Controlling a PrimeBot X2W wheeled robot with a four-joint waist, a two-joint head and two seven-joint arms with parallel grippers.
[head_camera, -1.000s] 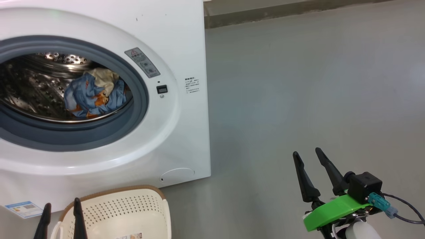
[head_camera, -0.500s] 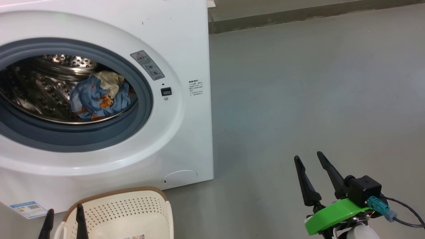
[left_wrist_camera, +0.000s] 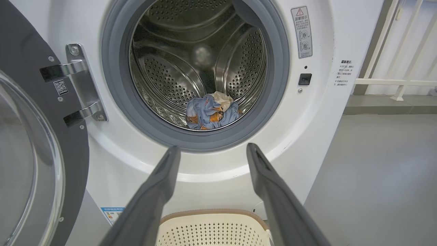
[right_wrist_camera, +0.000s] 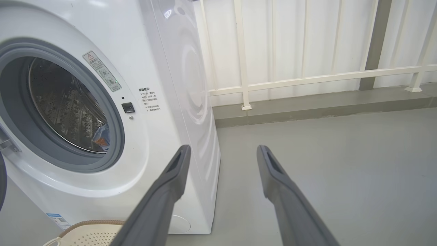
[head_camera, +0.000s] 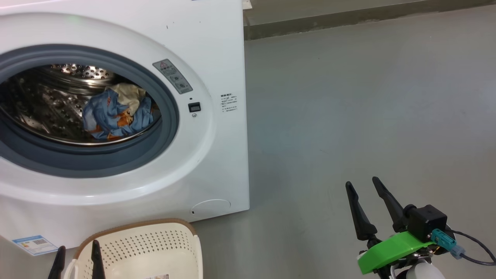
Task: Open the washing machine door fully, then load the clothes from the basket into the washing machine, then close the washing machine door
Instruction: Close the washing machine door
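Note:
The white washing machine [head_camera: 217, 58] stands with its drum exposed. The washing machine door [left_wrist_camera: 20, 68], black-rimmed with a clear glass bowl, is swung out to the left on its hinge. The clothes [head_camera: 116, 112], light blue with orange figures plus a cream piece, lie in a heap inside the steel drum [left_wrist_camera: 211, 112]. The cream perforated basket [head_camera: 155, 228] sits on the floor before the machine; what shows of its inside holds no fabric. My left gripper [head_camera: 77, 248] is open above the basket, pointing at the drum [left_wrist_camera: 212, 147]. My right gripper [head_camera: 362, 182] is open over bare floor, right of the machine [right_wrist_camera: 223, 147].
Grey floor [head_camera: 368, 116] stretches to the right of the machine. A low kerb [right_wrist_camera: 307, 106] and a white railing [right_wrist_camera: 307, 78] before a panelled wall close the back. A round flap [head_camera: 211, 205] and a blue sticker [head_camera: 33, 244] mark the machine's lower front.
The head camera has shifted slightly, so the machine sits a little further right in view. Both grippers stay open and show a bit lower. The clothes have not moved.

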